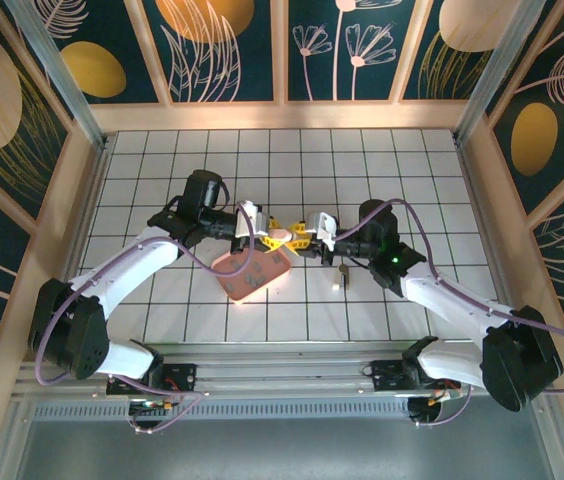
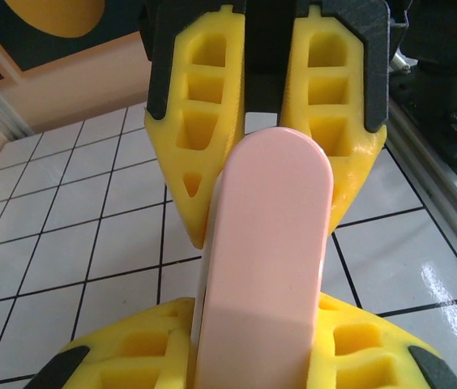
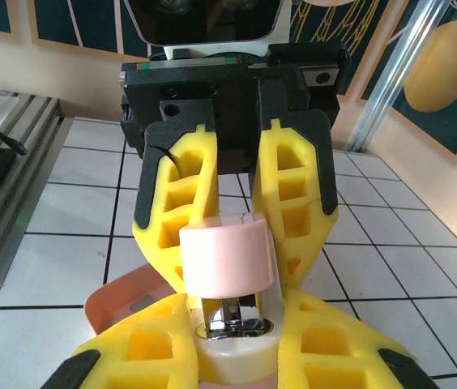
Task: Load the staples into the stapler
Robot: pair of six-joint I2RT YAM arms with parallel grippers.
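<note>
- The pink tray (image 1: pixel 252 272) lies flat on the white tiled tabletop (image 1: pixel 162 160), nearest the arm bases. It is a matte rounded rectangle with a low rim, set askew to the glossy tiles' dark grid lines.
- Right of the tray and well apart from it, a small pale object (image 1: pixel 340 278) sits on a tile. It is too small to tell what it is.
- Just beyond the tray's far right corner, clear of the tabletop, is the stapler (image 2: pixel 265 267), held between the two arms. Its long axis runs left to right, roughly level, and one rounded end points at the right arm.
- It is a smooth whitish-pink plastic oblong with rounded ends. In the right wrist view its pink upper part stands apart from the whitish base, and a shiny metal piece (image 3: pixel 232 322) shows between them.
- The left end effector (image 1: pixel 278 237), above the tray's far edge, has its fingers (image 2: pixel 131 356) closed against the stapler's sides at one end.
- The right end effector (image 1: pixel 303 236), just right of the tray's far corner, is clamped tight on the other end, at the whitish base.
- Both pairs of fingers are yellow plastic, tapered, with open hollow cells, and set in black mounts.
- Farther from the tray, tiles run to wood-framed walls (image 1: pixel 282 115) with dark floral panels.
</note>
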